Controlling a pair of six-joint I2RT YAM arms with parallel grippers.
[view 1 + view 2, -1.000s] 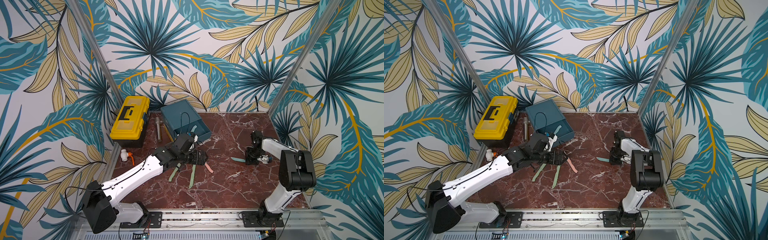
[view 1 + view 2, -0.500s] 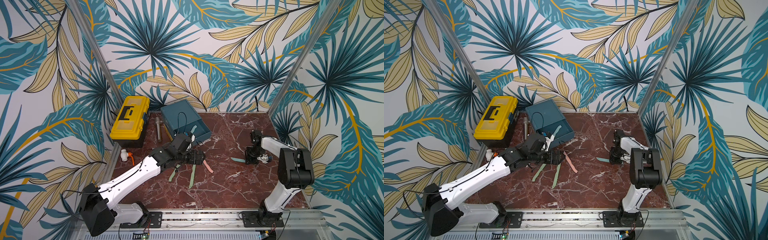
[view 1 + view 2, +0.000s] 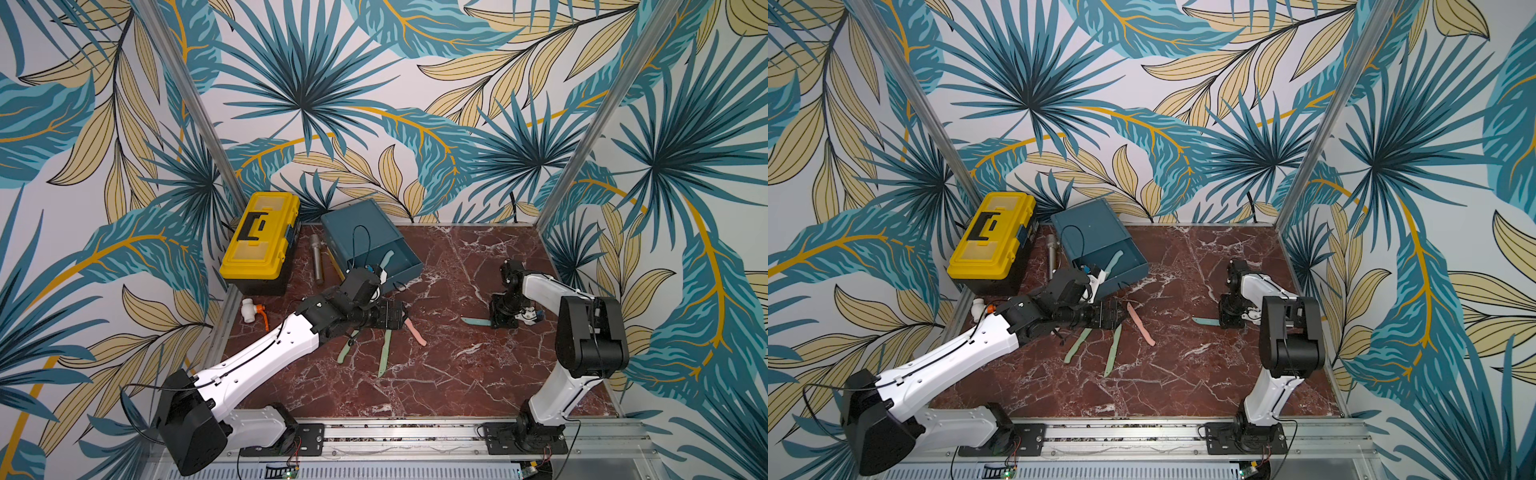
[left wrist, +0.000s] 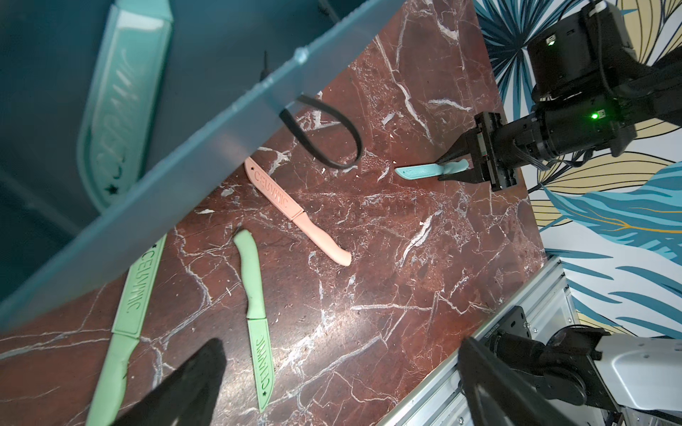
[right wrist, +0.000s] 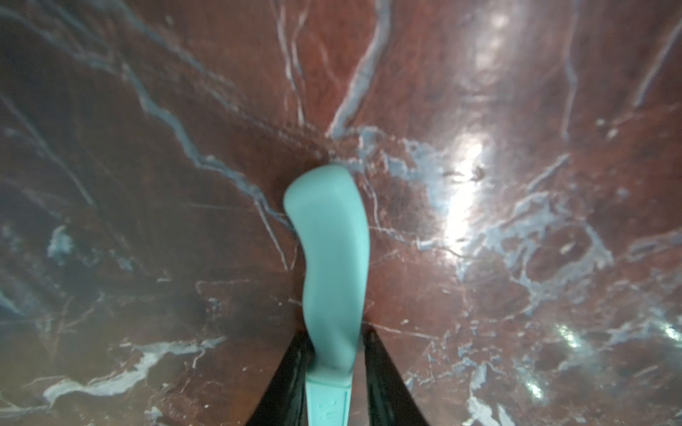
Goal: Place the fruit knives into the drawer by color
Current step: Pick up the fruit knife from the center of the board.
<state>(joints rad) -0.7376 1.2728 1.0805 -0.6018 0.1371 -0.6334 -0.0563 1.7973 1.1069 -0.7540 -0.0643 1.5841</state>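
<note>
Top view: cylinder point(image 3: 318, 259) between toolbox point(image 3: 262, 241), drawer point(image 3: 374, 220)

White-shelled arms point(image 3: 266, 353), black joints point(image 3: 590, 332), thin black cables point(image 3: 137, 388); left hand point(image 3: 403, 319) and right hand point(image 4: 443, 170) black

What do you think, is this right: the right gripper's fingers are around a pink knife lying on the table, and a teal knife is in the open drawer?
No. The knife between the fingers of the right gripper is teal, not pink; the right wrist view shows it. The rest holds.
</note>
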